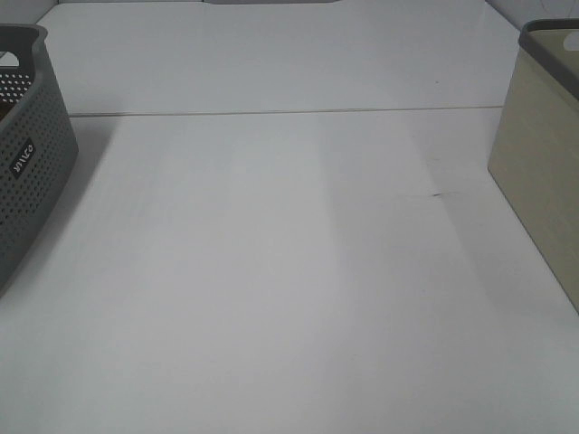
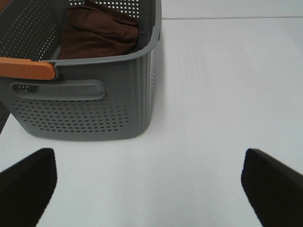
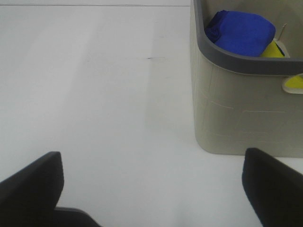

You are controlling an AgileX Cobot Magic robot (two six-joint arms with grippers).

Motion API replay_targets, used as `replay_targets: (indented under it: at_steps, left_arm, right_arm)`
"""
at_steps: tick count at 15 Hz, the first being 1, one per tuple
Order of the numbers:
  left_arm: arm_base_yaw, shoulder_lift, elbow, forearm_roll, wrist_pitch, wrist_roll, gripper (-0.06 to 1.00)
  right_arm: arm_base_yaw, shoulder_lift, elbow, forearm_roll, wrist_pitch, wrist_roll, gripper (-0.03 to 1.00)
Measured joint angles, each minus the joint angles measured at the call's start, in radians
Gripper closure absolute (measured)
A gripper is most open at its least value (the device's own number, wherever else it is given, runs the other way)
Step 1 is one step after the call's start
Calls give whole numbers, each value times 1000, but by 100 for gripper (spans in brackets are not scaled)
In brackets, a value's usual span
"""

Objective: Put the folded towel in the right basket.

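A beige basket (image 1: 543,154) with a grey rim stands at the right edge of the table. In the right wrist view it (image 3: 236,113) holds a folded blue towel (image 3: 241,30) and something yellow (image 3: 273,48) beside the towel. A grey perforated basket (image 1: 27,172) stands at the left edge. In the left wrist view it (image 2: 85,109) holds a crumpled brown towel (image 2: 99,33). My left gripper (image 2: 150,189) is open and empty over bare table near the grey basket. My right gripper (image 3: 151,189) is open and empty, short of the beige basket. Neither gripper shows in the high view.
The white table (image 1: 289,271) runs between the two baskets, with a seam line (image 1: 289,112) across the back. The grey basket has an orange handle (image 2: 26,69) on its near rim. A small dark mark (image 1: 438,193) sits on the table near the beige basket.
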Motion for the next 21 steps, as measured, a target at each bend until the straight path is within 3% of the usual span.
replay_targets:
  at_steps: [4,21]
  left_arm:
    - [0,0,0,0,0,0,-4]
    - [0,0,0,0,0,0,-4]
  right_arm:
    - [-96,0,0,6,0,0,0]
    - [-102,0,0,-48,0,0,0]
